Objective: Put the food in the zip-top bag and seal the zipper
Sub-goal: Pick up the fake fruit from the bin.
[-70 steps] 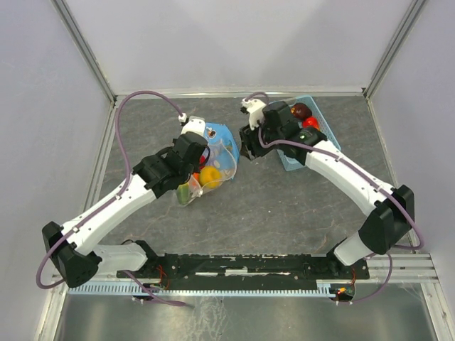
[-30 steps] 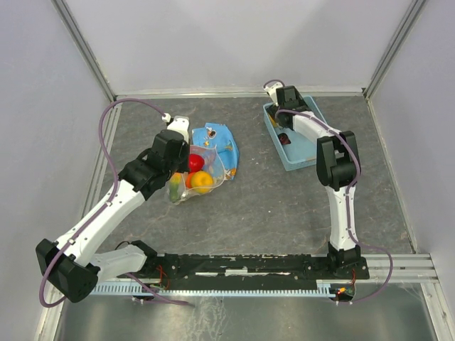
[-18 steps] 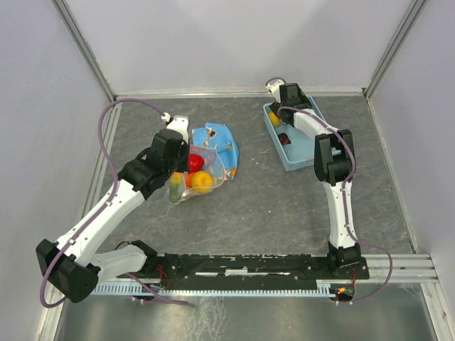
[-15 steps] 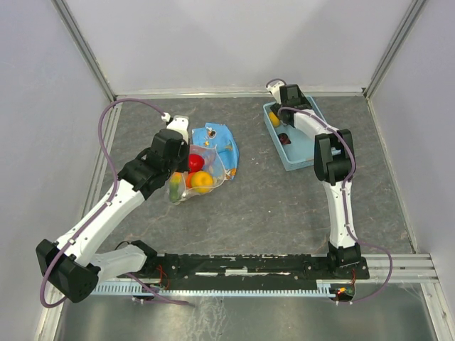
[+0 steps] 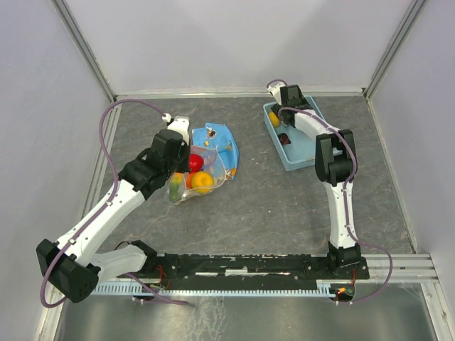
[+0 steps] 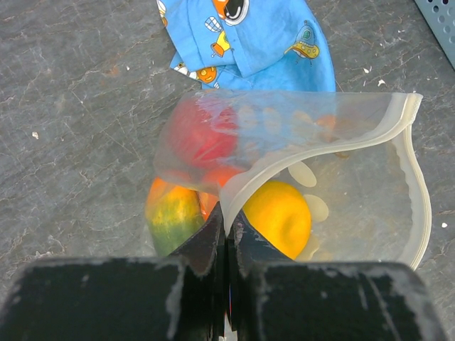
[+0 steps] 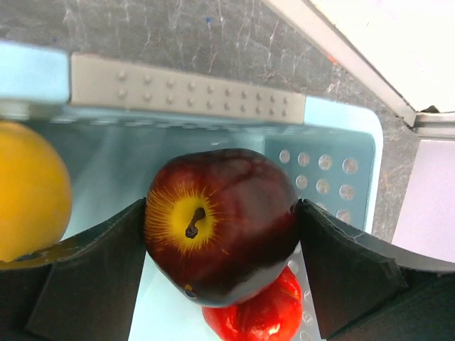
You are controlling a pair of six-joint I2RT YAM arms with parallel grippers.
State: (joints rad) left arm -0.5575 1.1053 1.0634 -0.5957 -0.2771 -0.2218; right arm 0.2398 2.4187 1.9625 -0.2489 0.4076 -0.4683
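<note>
Both your grippers are clamped: left gripper (image 6: pixel 226 234) pinches the zip-top bag (image 6: pixel 355 177) edge at lower centre, right gripper (image 7: pixel 222 222) clasps a maroon apple (image 7: pixel 227 202) mid-frame in the basket (image 7: pixel 185 89).

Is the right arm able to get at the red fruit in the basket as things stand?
Probably not. The right tool is closed on the dark maroon apple, which sits over the red fruit in the basket and covers most of it.

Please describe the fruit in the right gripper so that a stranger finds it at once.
Find the light blue basket at the table's far right. Inside, the right gripper holds the dark maroon apple. Unlike the yellow fruit and red fruit beside it, it has a yellow-streaked stem end.
</note>
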